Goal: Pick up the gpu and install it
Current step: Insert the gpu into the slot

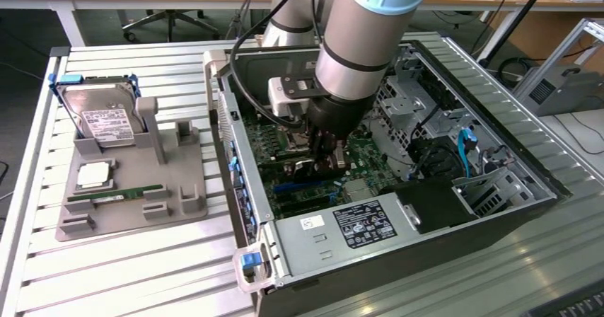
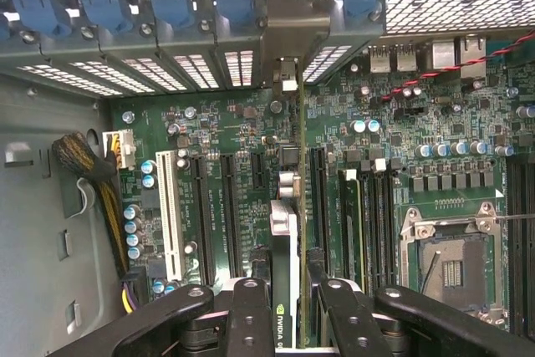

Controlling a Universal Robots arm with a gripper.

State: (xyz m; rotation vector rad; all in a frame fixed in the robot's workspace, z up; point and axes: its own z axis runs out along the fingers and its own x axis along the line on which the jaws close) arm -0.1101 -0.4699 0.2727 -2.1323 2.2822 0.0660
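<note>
Over the motherboard, the gpu (edge-down) runs lengthwise toward the rear slots.

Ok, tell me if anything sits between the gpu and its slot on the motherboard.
Nothing visible does. The fingers hold the gpu edge-on over the motherboard; the slots beside it are bare. The slot under it is hidden by the card.
</note>
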